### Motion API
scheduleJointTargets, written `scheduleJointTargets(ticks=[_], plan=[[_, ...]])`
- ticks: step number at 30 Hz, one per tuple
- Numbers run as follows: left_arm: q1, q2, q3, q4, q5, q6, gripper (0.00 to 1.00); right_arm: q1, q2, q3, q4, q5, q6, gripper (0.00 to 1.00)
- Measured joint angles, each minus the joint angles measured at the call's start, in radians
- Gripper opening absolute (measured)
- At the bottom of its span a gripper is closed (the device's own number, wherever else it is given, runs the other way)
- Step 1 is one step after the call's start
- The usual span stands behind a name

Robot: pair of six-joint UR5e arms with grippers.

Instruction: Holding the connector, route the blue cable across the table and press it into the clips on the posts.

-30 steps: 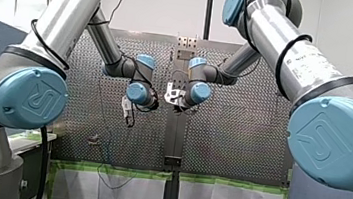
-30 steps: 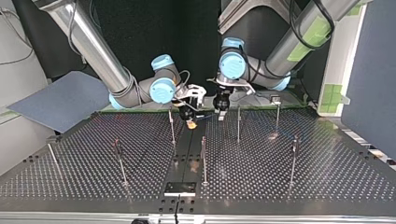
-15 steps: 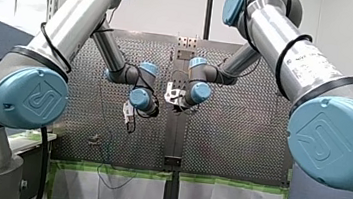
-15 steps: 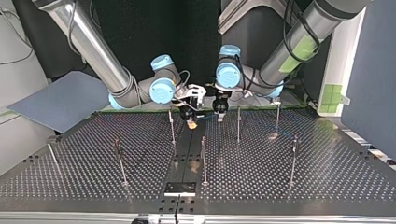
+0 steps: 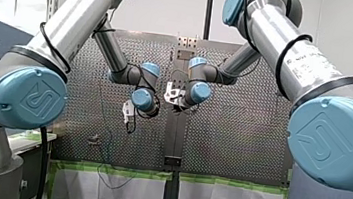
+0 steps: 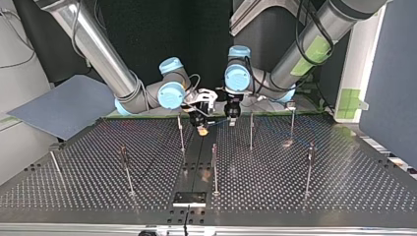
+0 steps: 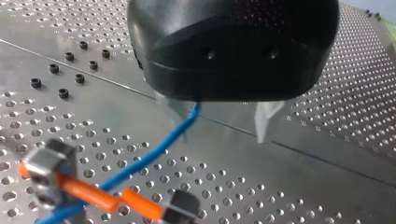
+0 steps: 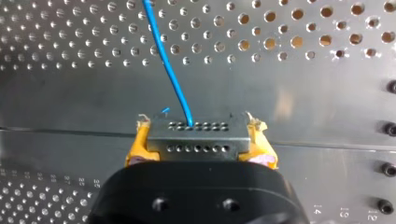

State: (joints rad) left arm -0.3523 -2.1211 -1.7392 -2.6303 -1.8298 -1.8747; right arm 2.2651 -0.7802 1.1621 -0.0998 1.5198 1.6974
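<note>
My right tool (image 8: 198, 140) was clamped on the connector (image 8: 196, 148), its yellow pads (image 8: 136, 148) pinching the two short sides; the blue cable (image 8: 168, 65) left the connector's face away from the tool and ran off over the desk (image 6: 295, 187); my left tool (image 7: 219, 119) stood apart, with its metal fingers (image 7: 265, 122) spread and the cable passing beside one of them, unpinched as far as I could tell. Both sat by the middle of the desk's edge nearest the arms, close to the posts (image 6: 251, 130). The cable looked thin, light and limp, so likely to sag or slip; the rigid connector seemed the sound place to grip, with the wire only guided loosely.
</note>
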Motion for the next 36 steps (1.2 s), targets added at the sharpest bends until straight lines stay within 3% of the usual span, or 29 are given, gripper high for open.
scheduleJointTargets(ticks=[1, 2, 14, 26, 36], plan=[[-0.002, 0.000, 0.000, 0.000, -0.004, 0.001, 0.08, 0.001, 0.000, 0.000, 0.000, 0.000, 0.000, 0.00], [-0.003, 0.000, 0.000, 0.000, -0.008, 0.002, 0.00, 0.002, 0.000, 0.000, 0.000, 0.000, 0.000, 0.00], [-0.021, 0.026, -0.001, -0.031, -0.086, -0.023, 0.00, 0.003, -0.030, 0.000, 0.022, -0.001, -0.001, 0.00], [-0.047, 0.128, -0.001, -0.086, -0.091, -0.020, 0.00, 0.001, -0.141, 0.000, 0.088, -0.001, 0.002, 0.00], [-0.053, 0.243, -0.001, -0.134, -0.090, -0.018, 0.00, -0.004, -0.241, 0.010, 0.139, 0.000, 0.030, 0.00]])
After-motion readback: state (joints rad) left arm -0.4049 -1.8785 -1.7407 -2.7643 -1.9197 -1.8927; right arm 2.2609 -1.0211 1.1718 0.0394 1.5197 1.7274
